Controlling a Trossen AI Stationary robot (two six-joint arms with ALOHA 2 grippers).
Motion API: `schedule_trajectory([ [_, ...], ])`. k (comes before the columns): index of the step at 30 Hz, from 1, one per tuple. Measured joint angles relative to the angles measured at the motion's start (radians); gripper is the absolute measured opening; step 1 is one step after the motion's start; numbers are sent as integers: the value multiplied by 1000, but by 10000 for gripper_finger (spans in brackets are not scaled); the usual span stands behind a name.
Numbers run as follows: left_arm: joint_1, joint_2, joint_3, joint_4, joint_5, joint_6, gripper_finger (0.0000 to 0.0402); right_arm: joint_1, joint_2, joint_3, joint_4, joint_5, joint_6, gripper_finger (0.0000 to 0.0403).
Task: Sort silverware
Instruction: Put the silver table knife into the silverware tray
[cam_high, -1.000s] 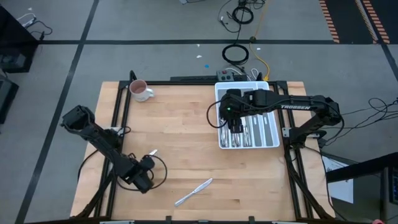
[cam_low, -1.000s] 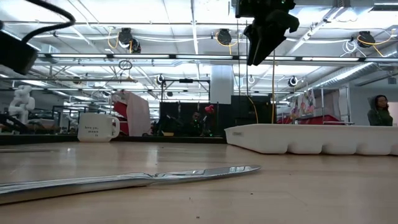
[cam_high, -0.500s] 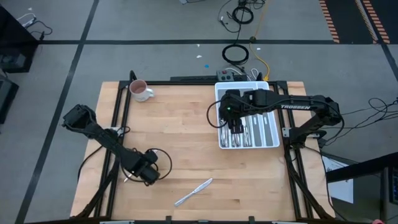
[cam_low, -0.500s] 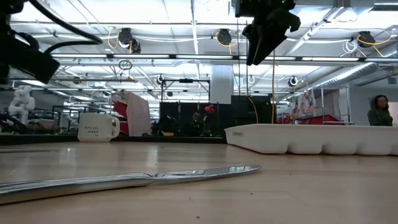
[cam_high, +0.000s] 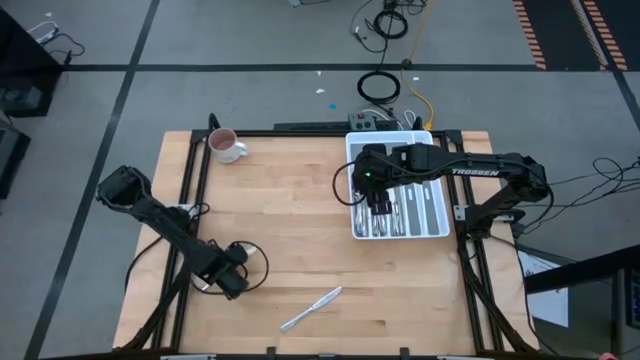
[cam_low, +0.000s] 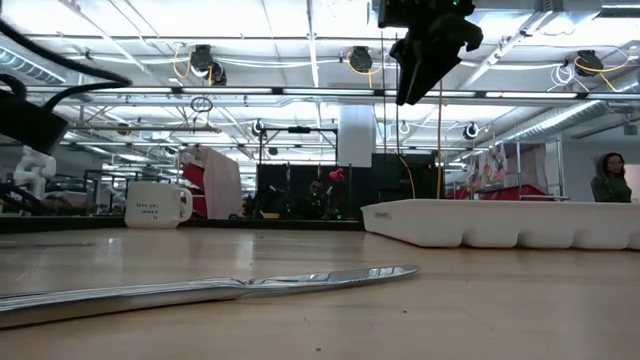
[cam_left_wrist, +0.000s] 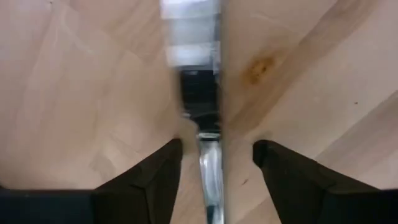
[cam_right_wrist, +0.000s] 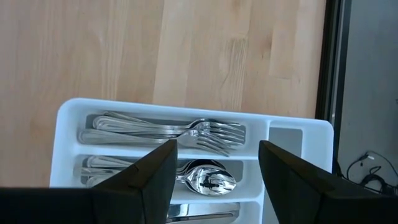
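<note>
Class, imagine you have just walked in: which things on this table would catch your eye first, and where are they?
The white tray at the table's right side, with forks and spoons sorted in separate compartments, stands out, with the right hand open above it. A lone knife lies near the front edge, and the left hand straddles another piece of silverware at front left.

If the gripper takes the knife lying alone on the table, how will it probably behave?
The knife looks like polished metal, so probably stiff and slippery. It lies flat on the table, so it may slide when pushed rather than roll. Being slim, it is likely light.
</note>
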Motion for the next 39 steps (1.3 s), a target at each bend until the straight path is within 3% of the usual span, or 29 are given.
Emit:
schedule_trajectory([
  [5,-11,-14,-54,64,25,-1,218,0,0,0,5,0,13,216],
  [8,6,-13,-54,59,42,48,195,0,0,0,8,2,27,216],
  [17,14,-12,-54,31,34,112,27,0,0,0,7,7,79,216],
  [26,15,4,15,-58,-10,140,19,0,0,0,6,7,79,216],
  [28,19,3,33,-45,-16,141,1,0,0,0,7,8,79,216],
  [39,45,5,121,-50,-57,138,1,0,0,0,13,8,76,216],
])
